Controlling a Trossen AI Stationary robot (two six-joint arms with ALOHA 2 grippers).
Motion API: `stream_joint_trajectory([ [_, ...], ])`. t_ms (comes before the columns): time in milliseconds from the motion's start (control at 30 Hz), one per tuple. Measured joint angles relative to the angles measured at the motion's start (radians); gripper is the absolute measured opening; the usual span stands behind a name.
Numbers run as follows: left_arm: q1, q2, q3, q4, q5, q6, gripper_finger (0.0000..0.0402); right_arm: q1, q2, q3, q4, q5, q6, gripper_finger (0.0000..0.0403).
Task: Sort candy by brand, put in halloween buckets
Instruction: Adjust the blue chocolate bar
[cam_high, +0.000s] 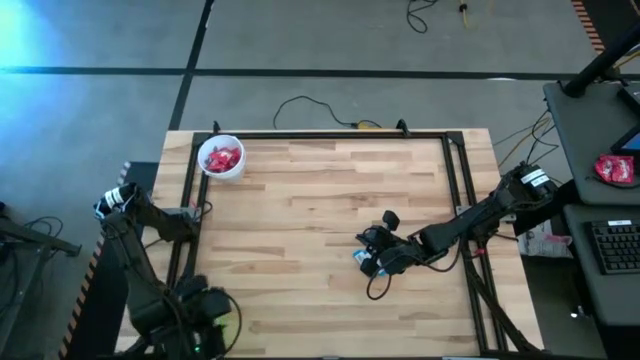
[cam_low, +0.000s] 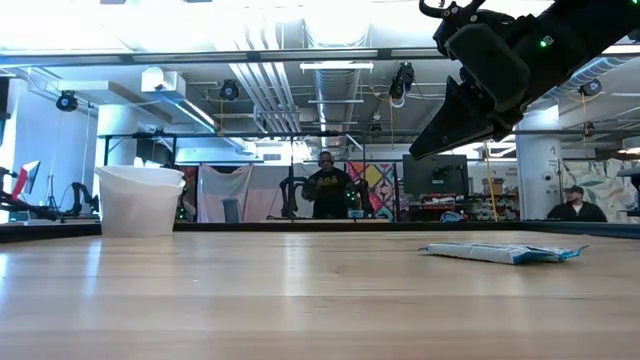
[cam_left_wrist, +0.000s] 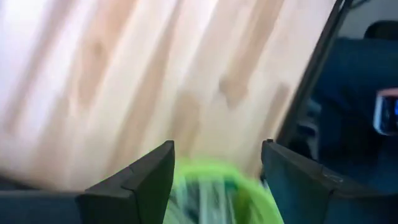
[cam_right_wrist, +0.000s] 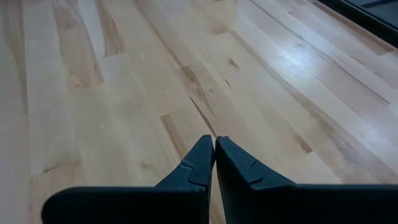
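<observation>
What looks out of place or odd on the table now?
One blue candy lies loose on the table, in no bucket. The right claw is shut and empty. The white bucket holds red candy.

Our two dark arms and their fittings

We see both arms built of black segments, each with a white band near the shoulder joint. The right arm (cam_high: 470, 222) trails a thin black cable loop and shows a small green light on its wrist housing. The right gripper (cam_right_wrist: 214, 163) ends in wedge-shaped matte black fingers; the left gripper (cam_left_wrist: 217, 177) carries similar angular dark fingers.
</observation>
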Motion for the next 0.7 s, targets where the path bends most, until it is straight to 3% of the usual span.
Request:
stream_joint_trajectory([
  [233,0.148,-0.004,-0.066,0.039,-0.136,0.406,0.0215,0.000,0.000,0.000,0.000,0.000,0.000,0.0013],
  [367,0.254,-0.004,-0.167,0.175,-0.140,0.637,0.0209,0.000,0.000,0.000,0.000,0.000,0.000,0.0013],
  [467,0.335,-0.004,-0.272,0.405,-0.141,0.847,0.0201,0.000,0.000,0.000,0.000,0.000,0.000,0.0013],
  [700,0.571,0.002,-0.542,1.205,-0.095,1.287,0.0190,0.000,0.000,0.000,0.000,0.000,0.000,0.0013],
])
